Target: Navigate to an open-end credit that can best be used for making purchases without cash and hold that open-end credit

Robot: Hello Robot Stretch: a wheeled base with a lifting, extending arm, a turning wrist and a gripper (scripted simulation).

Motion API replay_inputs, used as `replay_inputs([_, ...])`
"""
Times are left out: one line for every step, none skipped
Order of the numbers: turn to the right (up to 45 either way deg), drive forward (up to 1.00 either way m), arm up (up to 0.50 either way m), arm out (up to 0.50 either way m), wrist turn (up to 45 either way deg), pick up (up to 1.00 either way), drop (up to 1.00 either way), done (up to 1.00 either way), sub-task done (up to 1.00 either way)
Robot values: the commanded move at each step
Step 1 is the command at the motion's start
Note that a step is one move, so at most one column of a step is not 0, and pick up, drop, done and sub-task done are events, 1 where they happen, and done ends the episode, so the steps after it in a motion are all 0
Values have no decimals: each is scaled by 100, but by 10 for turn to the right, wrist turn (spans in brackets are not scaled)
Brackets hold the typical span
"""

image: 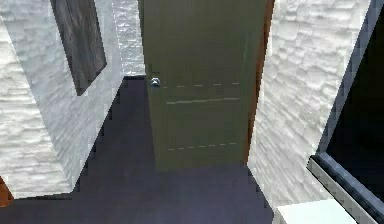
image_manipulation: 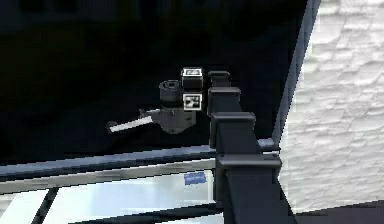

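Ahead of you, a dark framed picture (image: 78,40) hangs on the stone wall at the forward view's left. An open olive door (image: 205,85) with a round knob (image: 158,82) fills the middle, and the pale corner of a worktop (image: 320,212) sits at the lower right. I judge you parked beside that worktop because the reach goes sideways, not forward.

In the arm side view, the tool (image_manipulation: 122,125) points toward the picture's left, with its thin fingers (image_manipulation: 128,124) raised in front of a dark window (image_manipulation: 70,70). You cannot tell from here whether the tool is released or grasping anything. To the right of the fingers are the white marker squares (image_manipulation: 192,88), then the arm (image_manipulation: 235,130) stretched out over the worktop.

Below the tool, slightly right of its body and close to the arm, a small blue patch (image_manipulation: 195,178) lies flat on the worktop. It may be the credit card, though it is too small to be sure. The tool appears to be kept high so it clears the window ledge (image_manipulation: 100,165). A thing lying that flat gives the fingers little edge to catch, so come down carefully. Farther right is a white stone wall (image_manipulation: 345,90).
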Motion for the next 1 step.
replay_inputs([0,0,0,0,450,0,0,0,0])
